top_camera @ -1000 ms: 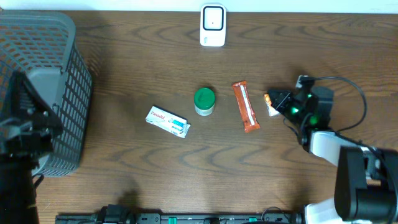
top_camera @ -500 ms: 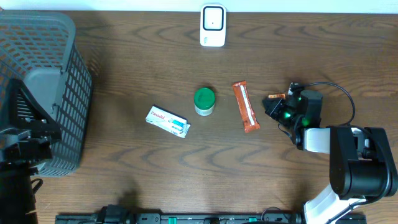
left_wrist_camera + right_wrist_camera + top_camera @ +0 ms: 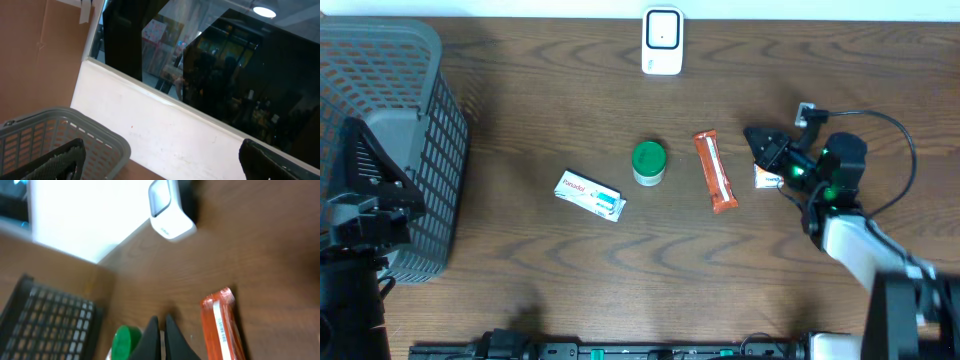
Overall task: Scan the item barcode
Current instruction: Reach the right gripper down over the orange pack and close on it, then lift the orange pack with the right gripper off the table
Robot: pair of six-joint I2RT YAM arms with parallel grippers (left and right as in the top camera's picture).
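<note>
Nothing is being scanned yet; the scanner is standing alone, the orange bar and small packet lying on the bench well apart from it; the right gripper is keeping its jaws shut on nothing; the left gripper, far from the scanner, is holding its jaws wide and empty.

the white box on the table reads "panadol"; print on the orange wrapper is too small.

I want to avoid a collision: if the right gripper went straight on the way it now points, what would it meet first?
Probably bare table, between the green-lidded jar and the orange bar. The white scanner lies further along that line; depth is unclear.
</note>
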